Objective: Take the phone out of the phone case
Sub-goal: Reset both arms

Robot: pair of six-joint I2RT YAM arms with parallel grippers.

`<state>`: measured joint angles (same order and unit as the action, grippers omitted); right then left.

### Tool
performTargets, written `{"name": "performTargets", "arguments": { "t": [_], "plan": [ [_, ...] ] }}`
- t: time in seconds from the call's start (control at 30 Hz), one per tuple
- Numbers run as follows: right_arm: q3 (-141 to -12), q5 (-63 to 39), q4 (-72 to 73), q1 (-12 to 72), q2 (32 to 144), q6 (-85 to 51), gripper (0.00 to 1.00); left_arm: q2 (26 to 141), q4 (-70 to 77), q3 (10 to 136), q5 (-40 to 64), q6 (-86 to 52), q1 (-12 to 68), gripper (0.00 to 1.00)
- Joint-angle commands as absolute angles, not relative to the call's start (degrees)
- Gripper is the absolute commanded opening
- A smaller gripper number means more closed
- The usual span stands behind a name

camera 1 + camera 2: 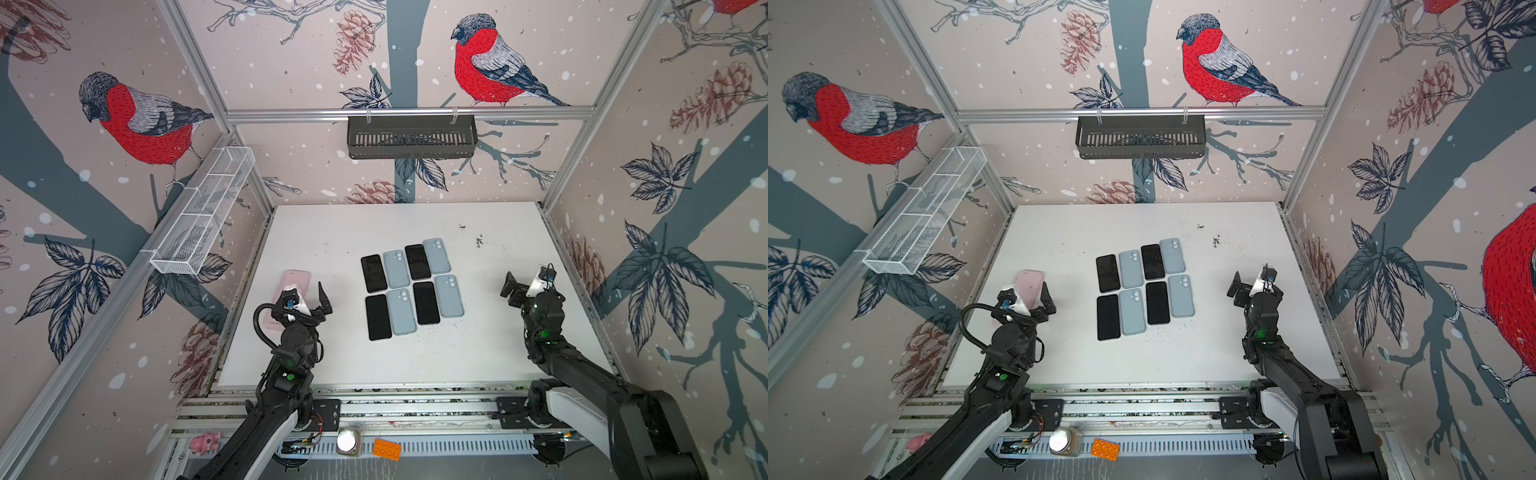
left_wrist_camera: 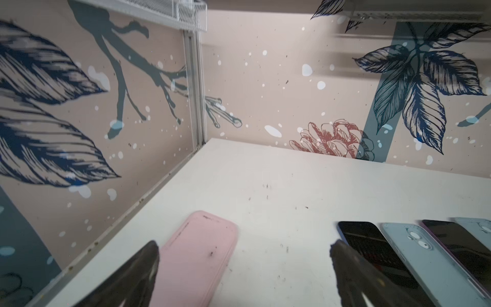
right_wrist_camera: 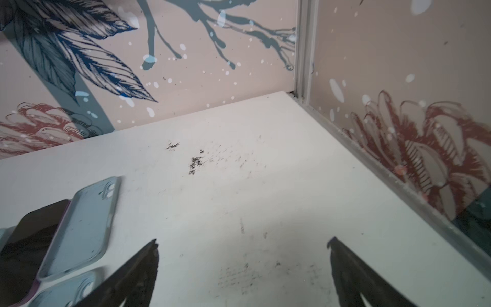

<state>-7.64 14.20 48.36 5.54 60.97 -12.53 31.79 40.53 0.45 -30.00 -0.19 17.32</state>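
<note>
A pale pink, matte phone case with rounded corners [image 1: 296, 279] lies flat on the white table [image 1: 332, 232]. It is well to the left of the block of four black phones and four pale blue cases [image 1: 424, 299], close to the table's left edge and lying roughly in line with that block. Its upward face is smooth and plain, marked only by a few dark specks [image 2: 196, 255]. I cannot tell whether a phone sits inside it.

The left gripper [image 2: 244, 244] hangs over the case's near end with its jaws spread wide and nothing between them. The case lies well below the fingers [image 2: 138, 265], not touching them.

The right gripper [image 3: 243, 240] is to the right of the block, its jaws also wide apart, over bare, scuffed table.
</note>
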Motion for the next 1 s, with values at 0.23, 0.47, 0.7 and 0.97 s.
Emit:
{"name": "performTargets", "arguments": {
  "t": [0.23, 0.47, 0.7, 0.97],
  "plan": [
    [-3.81, 14.5, 68.44, 2.84, 61.78, -7.73, 1.0, 80.51, 103.09, -5.98, -23.29, 2.72, 8.34, 0.97],
    [0.36, 16.37, 76.92, 5.93, 67.26, -5.1, 1.0, 90.55, 95.41, 3.28, -13.77, 5.35, 7.54, 0.99],
    [-9.45, 20.99, 77.11, 6.32, 86.42, -2.44, 0.99, 89.42, 82.03, 9.78, -8.35, 2.31, 3.89, 0.99],
    [-11.93, 19.33, 72.24, 3.11, 86.12, -5.93, 1.0, 89.35, 74.94, 13.45, -9.62, 0.16, 2.55, 0.99]
  ]
}}
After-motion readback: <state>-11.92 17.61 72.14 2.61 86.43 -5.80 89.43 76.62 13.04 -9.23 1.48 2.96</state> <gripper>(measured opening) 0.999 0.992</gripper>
